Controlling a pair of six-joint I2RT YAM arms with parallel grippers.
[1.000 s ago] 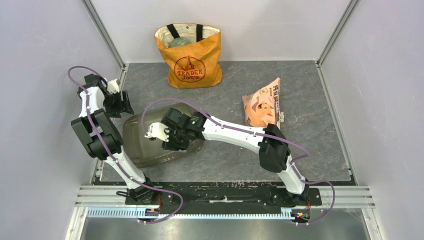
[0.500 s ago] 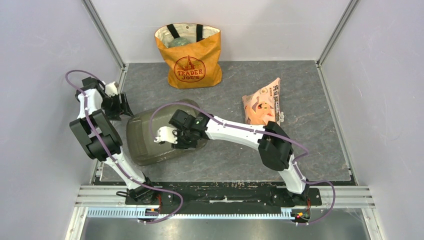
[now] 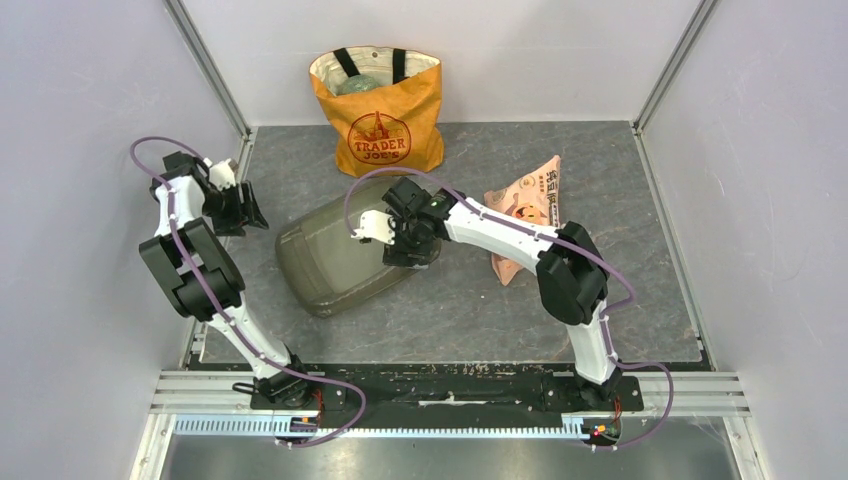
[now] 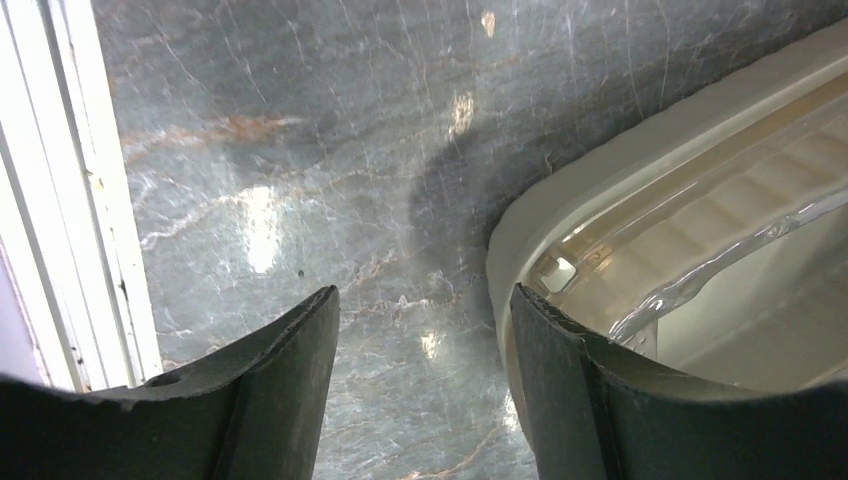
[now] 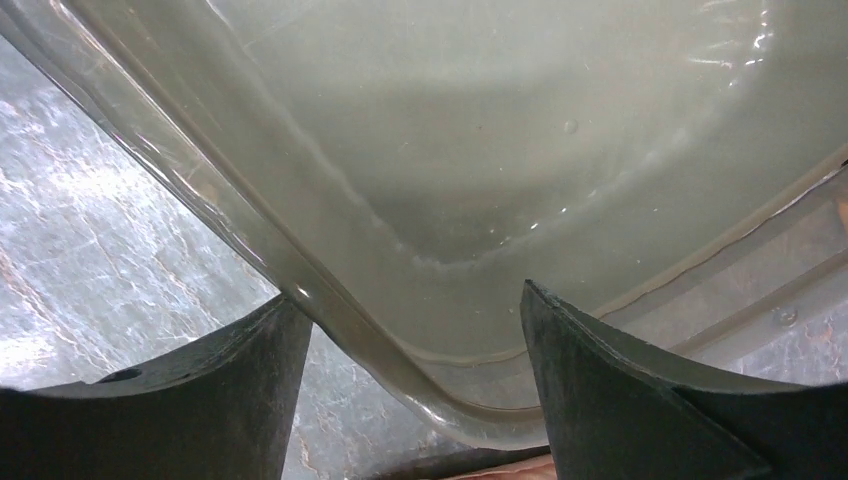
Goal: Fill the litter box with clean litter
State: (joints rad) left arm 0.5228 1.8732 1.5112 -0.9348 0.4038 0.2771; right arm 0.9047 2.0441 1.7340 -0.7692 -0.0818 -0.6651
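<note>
White-and-black left arm [image 3: 190, 265] and right arm [image 3: 500, 232], purple cables [image 3: 150, 140]; fingers [image 4: 270, 400] seem matte dark grey.

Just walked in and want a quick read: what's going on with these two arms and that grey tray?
The right gripper hangs open over the near right corner of the litter box, its fingers either side of the rim, not clamped. The left gripper is open beside the box's left corner, over the tabletop. The box looks empty. The printed bag lies to its right, and the orange Trader Joe's tote stands at the back.
</note>
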